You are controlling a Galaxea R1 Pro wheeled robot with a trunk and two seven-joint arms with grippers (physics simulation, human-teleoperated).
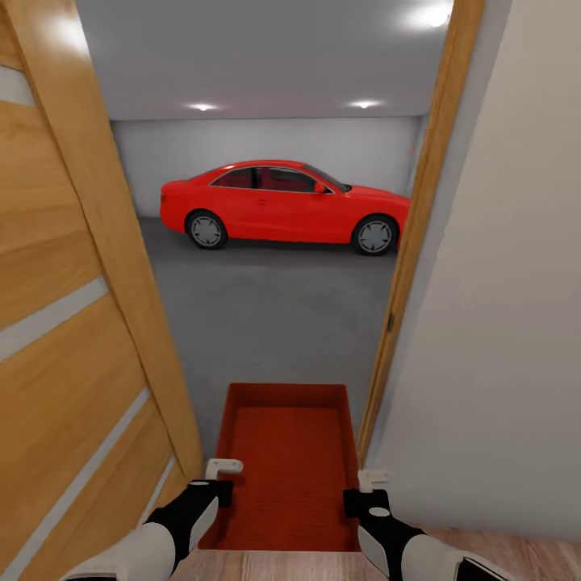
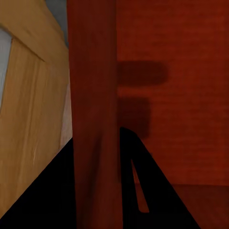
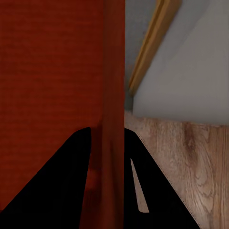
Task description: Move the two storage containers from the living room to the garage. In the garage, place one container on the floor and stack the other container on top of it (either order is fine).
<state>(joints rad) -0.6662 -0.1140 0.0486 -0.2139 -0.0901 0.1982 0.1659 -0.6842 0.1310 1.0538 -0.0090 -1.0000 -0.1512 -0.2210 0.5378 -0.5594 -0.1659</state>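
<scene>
One orange-red open-top storage container [image 1: 286,460] hangs level in front of me, held between both arms in a doorway. My left gripper [image 1: 222,478] is shut on its left wall [image 2: 93,95], one black finger [image 2: 52,195] outside and one inside. My right gripper [image 1: 363,491] is shut on the right wall [image 3: 112,71] in the same way. The bin is empty inside. Beyond the doorway lies the garage with its dark grey concrete floor [image 1: 274,307].
An open wooden plank door [image 1: 64,323] stands close on the left, and the wood door frame [image 1: 411,242] and a white wall [image 1: 500,323] close on the right. A red car [image 1: 282,206] is parked across the far garage. Light wood planks [image 1: 516,553] lie under me.
</scene>
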